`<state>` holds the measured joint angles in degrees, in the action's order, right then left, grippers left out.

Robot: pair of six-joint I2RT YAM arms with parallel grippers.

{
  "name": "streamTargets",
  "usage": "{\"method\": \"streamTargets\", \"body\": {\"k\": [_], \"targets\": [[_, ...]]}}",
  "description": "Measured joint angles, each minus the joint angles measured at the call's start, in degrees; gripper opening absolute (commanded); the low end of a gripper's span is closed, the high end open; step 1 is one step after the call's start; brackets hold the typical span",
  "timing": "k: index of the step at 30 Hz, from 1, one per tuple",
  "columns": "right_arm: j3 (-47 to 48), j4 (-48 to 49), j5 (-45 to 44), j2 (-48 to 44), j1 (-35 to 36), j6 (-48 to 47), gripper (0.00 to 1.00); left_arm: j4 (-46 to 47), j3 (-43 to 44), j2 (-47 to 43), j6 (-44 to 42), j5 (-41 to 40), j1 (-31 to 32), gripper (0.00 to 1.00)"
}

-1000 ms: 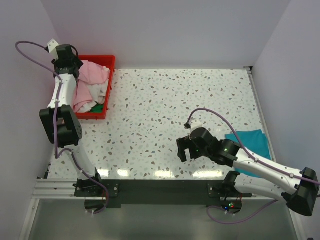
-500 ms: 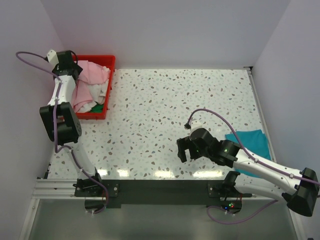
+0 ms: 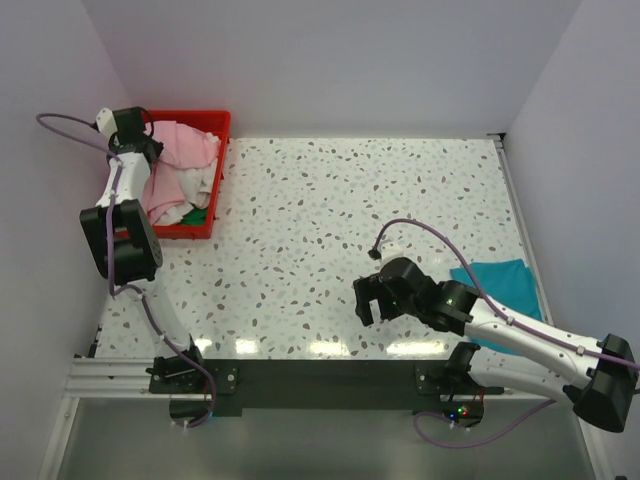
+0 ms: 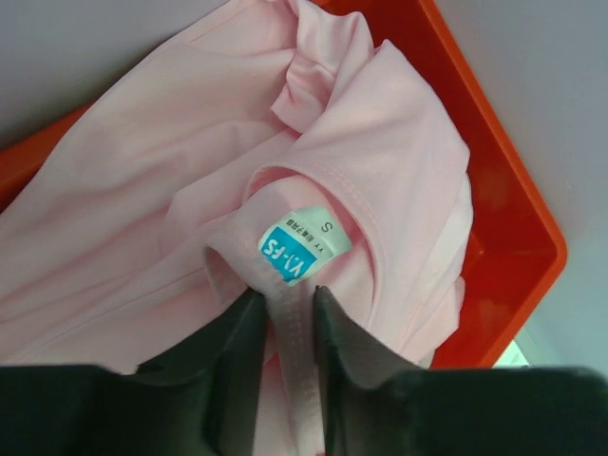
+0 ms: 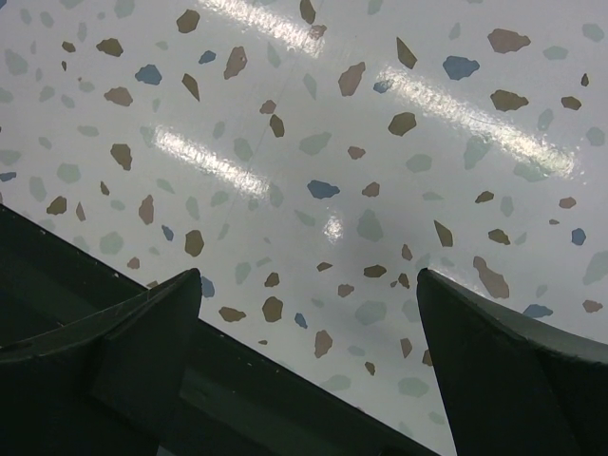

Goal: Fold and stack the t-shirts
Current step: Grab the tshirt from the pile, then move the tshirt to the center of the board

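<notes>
At my far left, the left gripper point(image 4: 288, 306) is clamped on the neck band of the pink t-shirt point(image 4: 123, 190), which lies crumpled in the red crate point(image 4: 494, 190). My right gripper point(image 3: 368, 298) hangs spread wide over the table point(image 3: 330, 200). The teal t-shirt point(image 3: 503, 285) lies flat near the right edge.

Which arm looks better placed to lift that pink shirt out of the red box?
Left. The left gripper is down in the red crate, fingers pinching the pink t-shirt at its collar beside the label. The right gripper hangs open over bare table, far from the crate.
</notes>
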<state>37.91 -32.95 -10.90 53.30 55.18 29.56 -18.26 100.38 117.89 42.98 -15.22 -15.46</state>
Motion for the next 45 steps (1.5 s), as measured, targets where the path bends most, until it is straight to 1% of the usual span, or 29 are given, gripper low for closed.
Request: {"method": "streamTargets", "body": {"k": [1,3,4,7,12,16,25,28,31,36,40,45], "targets": [[0.0,0.0,0.0,0.0,0.0,0.0,0.99,0.3,0.0,0.0,-0.2,0.4,-0.1,0.19],[0.0,0.0,0.0,0.0,0.0,0.0,0.99,1.1,0.0,0.0,-0.3,1.6,-0.2,0.13],[0.0,0.0,0.0,0.0,0.0,0.0,0.99,1.4,0.0,0.0,-0.5,2.1,-0.3,0.06],[0.0,0.0,0.0,0.0,0.0,0.0,0.99,1.7,0.0,0.0,-0.7,3.1,-0.4,0.0],[0.0,0.0,0.0,0.0,0.0,0.0,0.99,2.8,0.1,-0.3,-2.1,4.7,-0.5,0.0],[0.0,0.0,0.0,0.3,0.0,0.0,0.99,2.8,0.9,-2.2,-3.1,6.4,-0.5,0.0],[0.0,0.0,-0.3,0.3,0.0,0.0,0.99,2.8,13.2,-9.1,-6.2,9.9,1.2,0.0],[0.5,-0.3,-0.9,0.2,0.0,0.0,0.99,2.7,18.1,-11.9,-7.6,10.2,3.8,0.0],[1.6,-0.5,-2.1,-0.6,0.0,0.0,0.99,2.8,21.9,-15.3,-9.5,10.1,8.1,0.0],[4.0,-0.9,-4.0,-2.9,0.0,0.0,0.99,3.3,23.0,-22.3,-11.7,10.4,16.1,0.0],[4.9,-1.3,-5.4,-4.7,0.0,0.0,0.99,5.2,21.2,-28.3,-13.3,10.4,22.7,0.0],[4.9,-2.1,-7.8,-6.4,0.0,0.0,0.99,10.0,12.2,-34.7,-14.2,10.5,30.3,0.0]]}}
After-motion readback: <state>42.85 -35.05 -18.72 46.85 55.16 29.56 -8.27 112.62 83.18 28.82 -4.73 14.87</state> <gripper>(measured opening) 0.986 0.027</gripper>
